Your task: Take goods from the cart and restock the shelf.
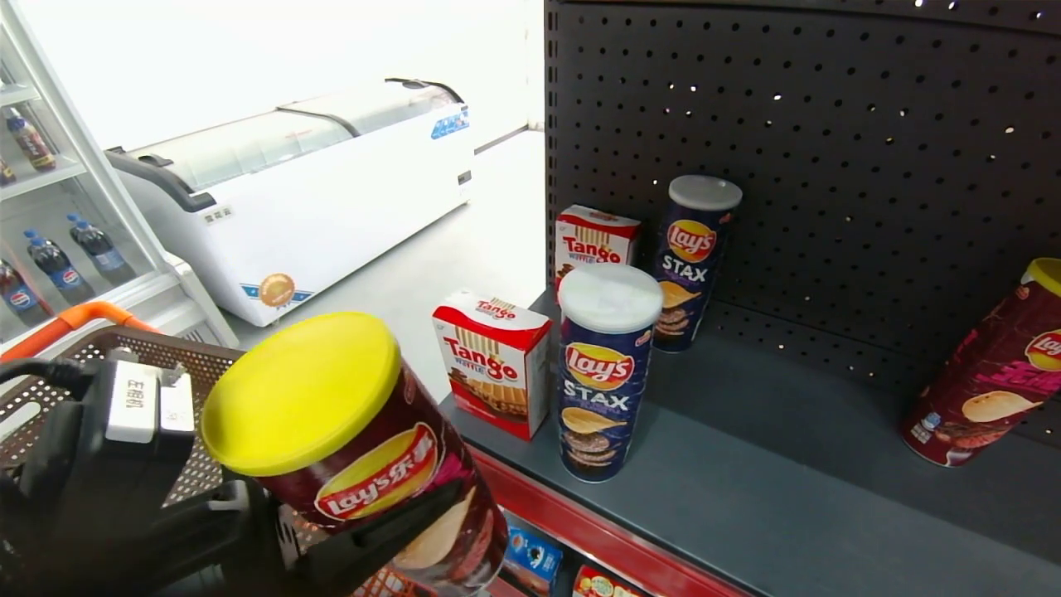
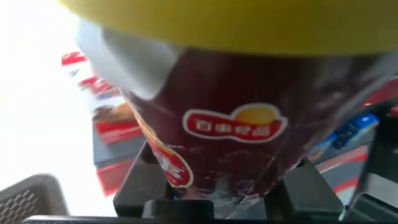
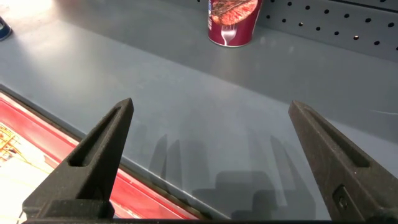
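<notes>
So we've got the dark red cardboard chip can with the yellow plastic lid [image 1: 356, 439] clamped in the left gripper [image 1: 331, 531], fingers closed on the lower half of the tube, one each side. It's up in the air and tilted, over the edge of the brown perforated cart with the orange handle [image 1: 50, 398], just off the front left corner of the grey metal shelf [image 1: 787, 464]. We reckon these tubes are light and fairly stiff, but the glossy wrap looks slick and the wall would probably dent if squeezed hard, so mid-body is the place to hold it, never the lid, which might pop off. Looks-wise: maroon print, a red and yellow logo, a chip picture low down. The right gripper [image 3: 214, 124] hangs spread wide with nothing in it, just above the shelf board, near another dark red can [image 3: 231, 22]
</notes>
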Motion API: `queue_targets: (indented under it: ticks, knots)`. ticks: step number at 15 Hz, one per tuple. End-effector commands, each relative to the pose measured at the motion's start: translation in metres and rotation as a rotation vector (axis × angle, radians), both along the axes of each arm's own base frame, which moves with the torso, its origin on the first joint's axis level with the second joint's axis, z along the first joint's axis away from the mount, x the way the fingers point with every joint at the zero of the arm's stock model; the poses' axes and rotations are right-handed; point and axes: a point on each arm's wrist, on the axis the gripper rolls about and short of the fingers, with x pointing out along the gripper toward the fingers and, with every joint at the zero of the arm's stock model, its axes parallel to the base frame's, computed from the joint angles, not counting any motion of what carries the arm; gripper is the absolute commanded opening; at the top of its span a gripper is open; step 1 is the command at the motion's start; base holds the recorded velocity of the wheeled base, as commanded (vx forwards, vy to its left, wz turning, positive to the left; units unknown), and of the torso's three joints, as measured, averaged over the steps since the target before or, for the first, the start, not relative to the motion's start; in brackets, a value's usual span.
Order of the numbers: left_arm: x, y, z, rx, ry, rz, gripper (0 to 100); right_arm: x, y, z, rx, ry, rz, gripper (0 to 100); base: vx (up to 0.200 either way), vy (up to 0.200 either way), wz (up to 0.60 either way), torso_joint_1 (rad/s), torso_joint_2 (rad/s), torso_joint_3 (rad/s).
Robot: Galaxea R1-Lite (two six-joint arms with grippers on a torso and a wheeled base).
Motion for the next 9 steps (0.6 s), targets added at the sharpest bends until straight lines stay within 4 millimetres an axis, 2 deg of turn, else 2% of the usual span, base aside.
queue_targets:
  ticks: [1,5,9]
  knots:
    - [0.004,-0.007,-0.002,0.013,0.017,-0.068,0,0.0,0.0,0.0,-0.002,0.001,0.0,100,0.0,0.0,0.0,0.0,0.0,0.0]
    - [-0.005,-0.001,-0.015,0.057,0.079,-0.157,0,0.0,0.0,0.0,0.0,0.001,0.0,100,0.0,0.0,0.0,0.0,0.0,0.0]
    - [-0.014,0.006,-0.008,0.068,0.096,-0.18,0,0.0,0.0,0.0,-0.002,0.001,0.0,100,0.0,0.0,0.0,0.0,0.0,0.0]
